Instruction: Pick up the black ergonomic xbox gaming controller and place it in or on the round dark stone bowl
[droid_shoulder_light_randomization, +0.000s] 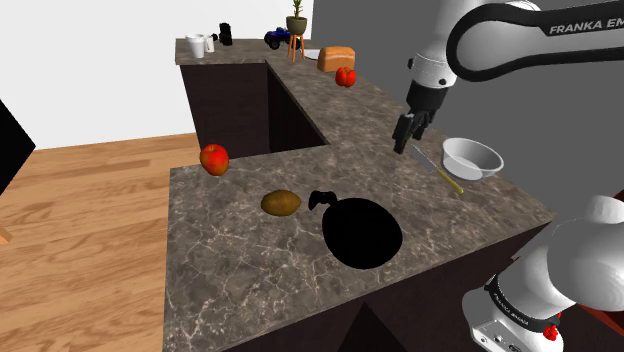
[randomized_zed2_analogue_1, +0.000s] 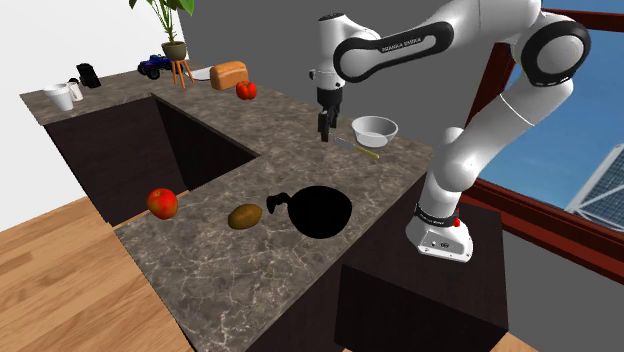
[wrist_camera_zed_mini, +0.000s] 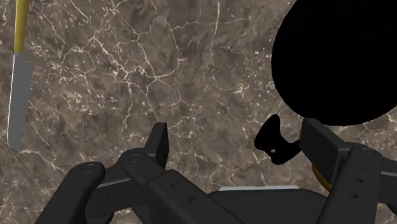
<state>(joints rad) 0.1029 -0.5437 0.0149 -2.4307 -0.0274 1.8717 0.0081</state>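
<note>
The small black controller (droid_shoulder_light_randomization: 321, 198) lies on the marble counter, close to the round black bowl (droid_shoulder_light_randomization: 362, 232). In the second exterior view the controller (randomized_zed2_analogue_1: 276, 201) sits between the bowl (randomized_zed2_analogue_1: 321, 211) and a brown potato. My gripper (droid_shoulder_light_randomization: 410, 136) hangs well above the counter, up and right of the bowl in the shoulder view, near a knife. Its fingers (wrist_camera_zed_mini: 157, 141) stand apart with nothing between them. In the wrist view the controller (wrist_camera_zed_mini: 274, 141) shows beside one finger, under the bowl (wrist_camera_zed_mini: 340, 60). The gripper (randomized_zed2_analogue_1: 325, 126) is empty.
A brown potato (droid_shoulder_light_randomization: 281, 203) and a red apple (droid_shoulder_light_randomization: 214, 158) lie toward the shoulder view's left of the controller. A yellow-handled knife (droid_shoulder_light_randomization: 438, 169) and a white bowl (droid_shoulder_light_randomization: 472, 158) are near the gripper. A tomato (droid_shoulder_light_randomization: 346, 76), bread (droid_shoulder_light_randomization: 336, 57) and mugs (droid_shoulder_light_randomization: 197, 45) stand farther back.
</note>
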